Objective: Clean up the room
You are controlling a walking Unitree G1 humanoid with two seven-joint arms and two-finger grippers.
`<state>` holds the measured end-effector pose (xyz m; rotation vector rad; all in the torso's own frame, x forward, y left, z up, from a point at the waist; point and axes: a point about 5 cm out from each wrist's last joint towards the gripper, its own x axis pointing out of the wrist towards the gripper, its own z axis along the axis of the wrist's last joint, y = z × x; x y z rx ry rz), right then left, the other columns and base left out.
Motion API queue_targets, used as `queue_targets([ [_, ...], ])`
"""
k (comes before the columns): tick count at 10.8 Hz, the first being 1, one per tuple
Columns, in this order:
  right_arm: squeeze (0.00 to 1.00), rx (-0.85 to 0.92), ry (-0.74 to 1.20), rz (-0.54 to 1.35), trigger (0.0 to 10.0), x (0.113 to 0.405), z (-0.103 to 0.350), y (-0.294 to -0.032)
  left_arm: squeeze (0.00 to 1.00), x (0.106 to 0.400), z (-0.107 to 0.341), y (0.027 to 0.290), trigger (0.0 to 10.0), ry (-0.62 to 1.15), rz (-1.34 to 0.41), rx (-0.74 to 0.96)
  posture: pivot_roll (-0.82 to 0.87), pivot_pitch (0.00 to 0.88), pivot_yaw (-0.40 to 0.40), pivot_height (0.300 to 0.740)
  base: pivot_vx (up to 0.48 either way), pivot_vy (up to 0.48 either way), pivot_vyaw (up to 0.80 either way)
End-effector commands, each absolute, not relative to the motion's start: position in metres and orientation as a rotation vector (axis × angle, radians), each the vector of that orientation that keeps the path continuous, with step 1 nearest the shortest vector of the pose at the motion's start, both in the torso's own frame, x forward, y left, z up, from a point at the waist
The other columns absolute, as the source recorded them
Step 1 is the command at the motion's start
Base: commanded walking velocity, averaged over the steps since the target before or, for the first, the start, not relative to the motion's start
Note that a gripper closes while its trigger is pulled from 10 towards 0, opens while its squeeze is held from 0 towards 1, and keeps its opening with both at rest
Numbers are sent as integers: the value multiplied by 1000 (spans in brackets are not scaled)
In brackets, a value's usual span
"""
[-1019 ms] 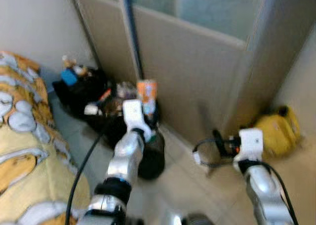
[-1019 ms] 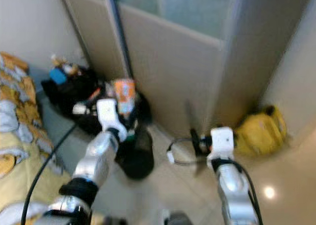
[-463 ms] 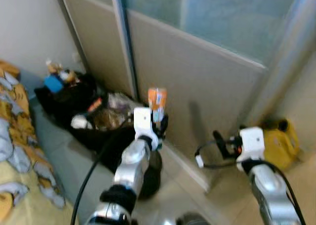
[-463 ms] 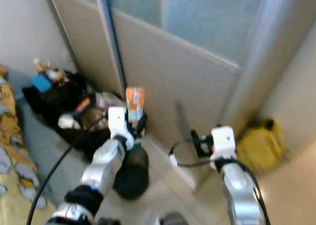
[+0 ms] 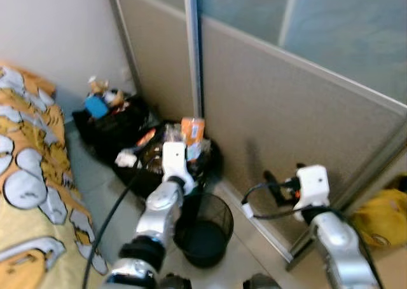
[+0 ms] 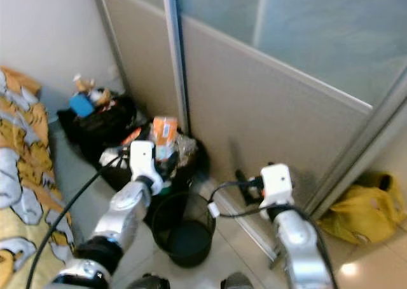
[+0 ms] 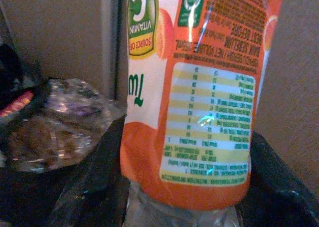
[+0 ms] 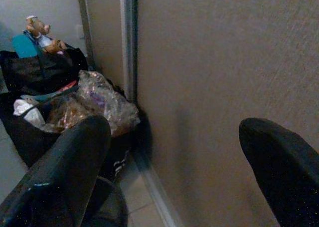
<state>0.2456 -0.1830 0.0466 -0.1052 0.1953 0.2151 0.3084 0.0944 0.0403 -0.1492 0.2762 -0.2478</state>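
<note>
- A tall beige partition wall [image 5: 267, 105] with frosted glass above runs across the room ahead of me, with a metal post [image 5: 193, 54] at its corner.
- On my left lies a bed cover [image 5: 28, 174] in orange and yellow with white patches.
- Black bags [image 5: 117, 127] stuffed with rubbish sit in the corner by the post; one holds crumpled clear plastic [image 7: 65, 114].
- A yellow bag [image 5: 381, 216] lies on the floor to my right, beyond the partition's end.
- A black mesh bin [image 5: 205, 228] stands on the floor tiles just in front of me, between my two arms.
- My left gripper [image 5: 189, 150] is clamped on an orange juice bottle [image 7: 199, 87], held above the black bags and beyond the bin's far rim.
- My right gripper [image 8: 174, 162] hangs near the partition, its fingers [image 8: 65, 157] well apart with nothing between them.
</note>
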Motion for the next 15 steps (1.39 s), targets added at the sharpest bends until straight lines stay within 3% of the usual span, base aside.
queue_targets([
  [1,0,-106,203,208,10000,245,47,-184,0,319,51,95,10000,246,-240,-116,-291,0,71,700,0,0,-725],
  [4,0,-102,185,185,10000,244,47,-185,0,341,68,106,10000,211,-247,-34,-306,0,93,700,0,0,-206],
  [7,0,-78,174,189,10000,238,45,-180,0,339,63,94,10000,236,-291,-43,-316,0,108,700,176,268,-602],
  [9,0,-58,164,168,10000,241,47,-183,0,334,64,84,10000,201,-335,4,-321,0,115,700,292,379,0],
  [15,0,-80,170,191,10000,241,48,-180,0,334,56,98,10000,242,-240,-23,-306,0,99,700,0,0,-120],
])
